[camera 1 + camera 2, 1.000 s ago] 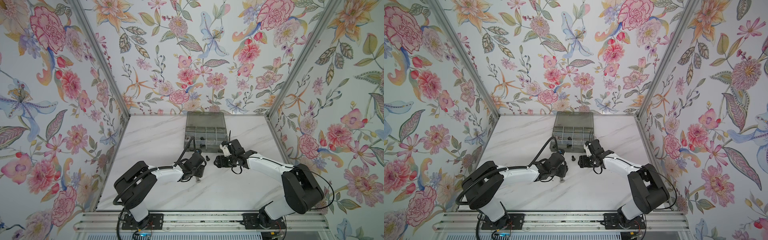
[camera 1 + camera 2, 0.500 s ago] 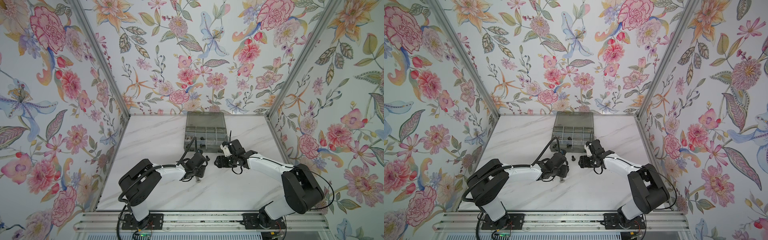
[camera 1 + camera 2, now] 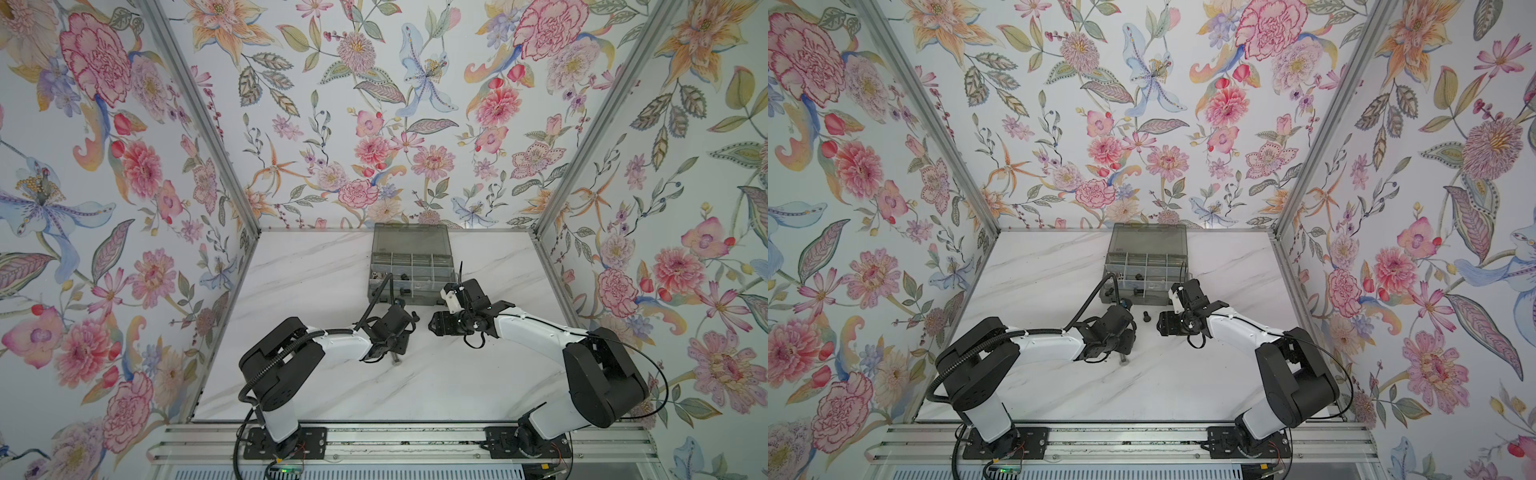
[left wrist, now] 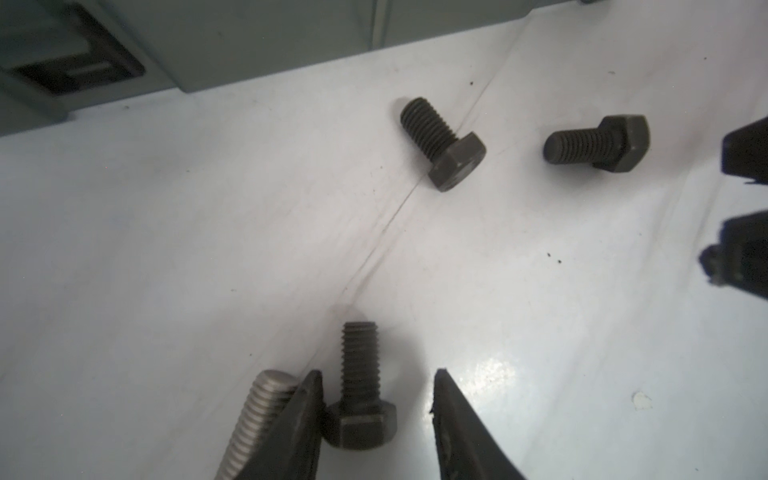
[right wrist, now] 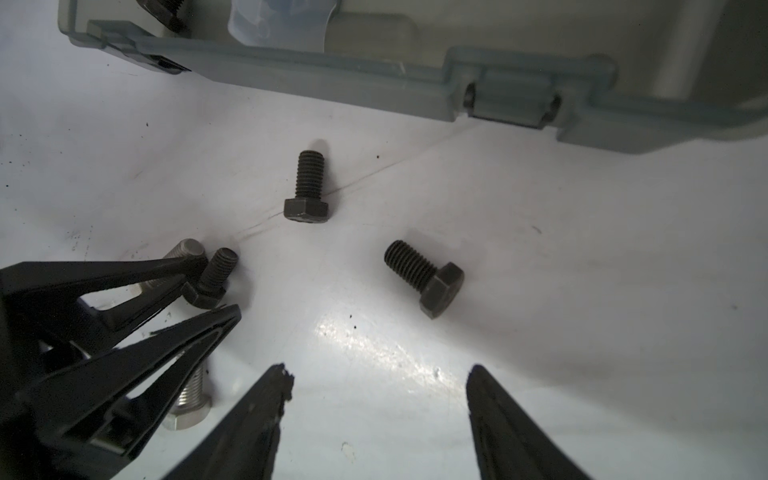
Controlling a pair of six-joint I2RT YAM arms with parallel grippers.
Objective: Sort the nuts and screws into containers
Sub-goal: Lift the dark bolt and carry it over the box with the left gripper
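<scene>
Since a second earlier, the left arm [image 3: 332, 345] has been swung slightly inward at the elbow, while the right arm [image 3: 532, 328] has been kept in place. The left gripper [image 4: 378, 374] is set low over the table [image 4: 166, 249] with its jaws partly open around a black screw [image 4: 360, 399]. One finger is laid against the hex head and the other is held clear of it, so nothing is gripped. A silver screw [image 4: 257, 415] is seen just outside the touching finger. The right gripper [image 5: 380, 370] is held wide open and empty, facing the left one. Two further black screws [image 4: 440, 141] are seen lying apart on the table, in front of the box [image 3: 409, 266]. The box is placed open at the rear middle, with its lid raised behind, and dark pieces are seen in a few cells.
</scene>
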